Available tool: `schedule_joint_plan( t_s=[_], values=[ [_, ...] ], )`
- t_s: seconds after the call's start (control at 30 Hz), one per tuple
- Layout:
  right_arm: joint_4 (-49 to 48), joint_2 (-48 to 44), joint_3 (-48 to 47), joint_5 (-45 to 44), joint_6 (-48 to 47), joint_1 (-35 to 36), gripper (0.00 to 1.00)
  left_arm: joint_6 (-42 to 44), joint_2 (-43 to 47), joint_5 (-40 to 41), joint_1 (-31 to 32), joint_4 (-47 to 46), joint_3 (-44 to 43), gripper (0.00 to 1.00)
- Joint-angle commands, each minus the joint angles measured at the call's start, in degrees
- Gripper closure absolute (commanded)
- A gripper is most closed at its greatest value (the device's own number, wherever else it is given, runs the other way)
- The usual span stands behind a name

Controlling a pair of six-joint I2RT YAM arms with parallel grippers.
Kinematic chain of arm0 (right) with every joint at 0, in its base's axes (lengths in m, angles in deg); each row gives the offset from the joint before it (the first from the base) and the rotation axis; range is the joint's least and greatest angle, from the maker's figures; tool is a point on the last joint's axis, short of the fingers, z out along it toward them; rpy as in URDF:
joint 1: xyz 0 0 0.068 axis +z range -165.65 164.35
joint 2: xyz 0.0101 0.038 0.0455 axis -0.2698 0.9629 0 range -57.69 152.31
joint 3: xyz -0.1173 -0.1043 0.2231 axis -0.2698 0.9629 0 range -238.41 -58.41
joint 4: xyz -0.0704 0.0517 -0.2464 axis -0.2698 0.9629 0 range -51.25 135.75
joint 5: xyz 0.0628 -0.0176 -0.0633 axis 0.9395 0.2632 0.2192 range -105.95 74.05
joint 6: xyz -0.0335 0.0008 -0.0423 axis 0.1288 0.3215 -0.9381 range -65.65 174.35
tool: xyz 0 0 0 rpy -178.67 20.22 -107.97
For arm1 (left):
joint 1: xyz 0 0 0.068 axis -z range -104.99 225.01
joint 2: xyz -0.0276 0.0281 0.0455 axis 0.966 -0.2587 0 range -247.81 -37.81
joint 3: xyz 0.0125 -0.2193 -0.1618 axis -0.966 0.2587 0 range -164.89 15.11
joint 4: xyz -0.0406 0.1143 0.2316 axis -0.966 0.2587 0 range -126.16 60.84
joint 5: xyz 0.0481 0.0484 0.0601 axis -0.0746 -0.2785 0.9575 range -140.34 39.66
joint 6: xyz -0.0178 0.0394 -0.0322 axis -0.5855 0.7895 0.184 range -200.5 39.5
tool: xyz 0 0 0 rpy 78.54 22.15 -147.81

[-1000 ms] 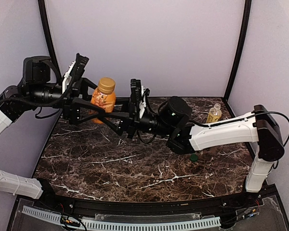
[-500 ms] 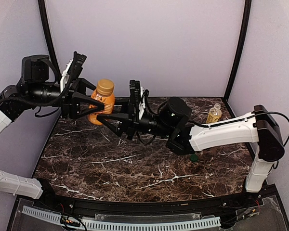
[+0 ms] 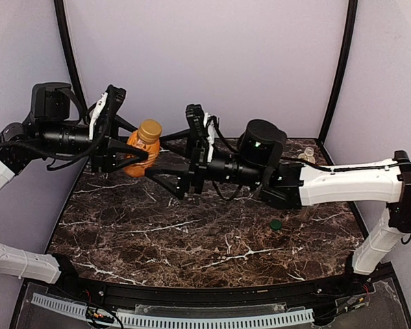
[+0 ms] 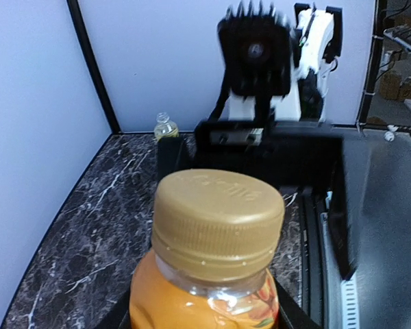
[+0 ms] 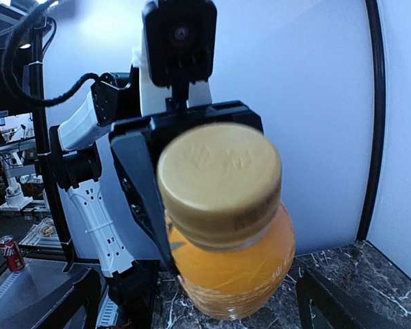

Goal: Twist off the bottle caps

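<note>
Both arms raised, facing each other. Left end effector (image 3: 138,153) clamped on orange bottle (image 3: 140,143); right end effector (image 3: 160,156) jaws wide open.

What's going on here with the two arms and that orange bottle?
The left pincer is clamped on the body of the orange bottle, holding it tilted above the marble table with its gold cap on. The right pincer faces the cap end with its jaws wide open, gripping nothing. A dark green cap lies loose on the table, and a yellow-green bottle stands at the far right.
</note>
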Motion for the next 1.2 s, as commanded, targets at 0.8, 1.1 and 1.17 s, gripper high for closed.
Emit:
schedule_joint_plan(
  t_s=[0.8,1.1,1.17],
  values=[
    [48.5,6.2,-31.4,-17.5,13.0,0.2,0.32,21.3,0.7,26.2,3.4,-1.3,5.3,0.69],
    [48.0,7.6,-31.8,-16.8,12.4,0.0,0.59,22.1,0.7,26.3,3.9,-1.3,5.6,0.7],
    [47.9,7.5,-31.6,-16.5,12.3,-0.2,0.79,22.1,0.7,26.3,4.0,-1.3,5.5,0.7]
  ],
)
